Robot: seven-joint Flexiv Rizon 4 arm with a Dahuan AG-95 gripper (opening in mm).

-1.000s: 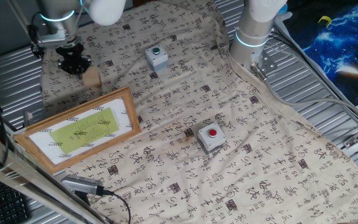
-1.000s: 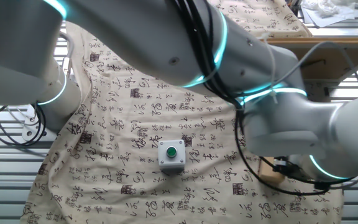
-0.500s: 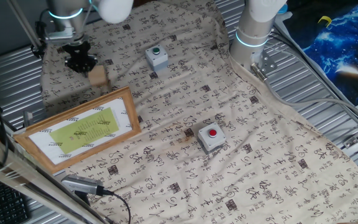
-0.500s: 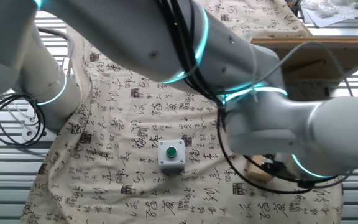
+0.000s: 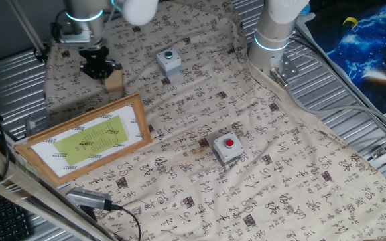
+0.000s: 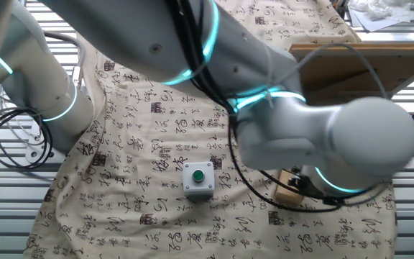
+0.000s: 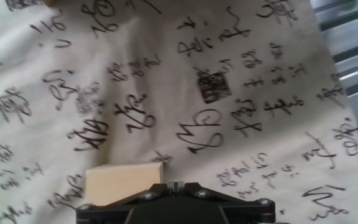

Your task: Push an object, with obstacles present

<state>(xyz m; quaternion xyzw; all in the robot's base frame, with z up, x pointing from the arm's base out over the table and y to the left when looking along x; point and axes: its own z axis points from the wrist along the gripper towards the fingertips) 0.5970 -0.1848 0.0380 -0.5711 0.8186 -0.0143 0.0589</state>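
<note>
The light-tan wooden block (image 5: 114, 82) lies on the printed cloth at the far left, just above the picture frame's top right corner. My gripper (image 5: 101, 67) stands straight down with its black fingertips against the block's left side. In the hand view the block (image 7: 120, 183) sits at the bottom edge, right in front of and left of my gripper (image 7: 176, 185), whose jaws are together and hold nothing. In the other fixed view the block (image 6: 290, 188) shows partly under the arm, right of the green-button box (image 6: 198, 179).
The grey green-button box (image 5: 169, 61) stands right of the block. The grey red-button box (image 5: 228, 148) is in the middle of the cloth. The wood-framed yellow-green picture (image 5: 86, 138) lies below the block. A second arm's base (image 5: 272, 40) stands at the back. Ribbed metal surrounds the cloth.
My gripper has moved right across the cloth, and the block has slid right with it, toward the green-button box and the frame's top right corner.
</note>
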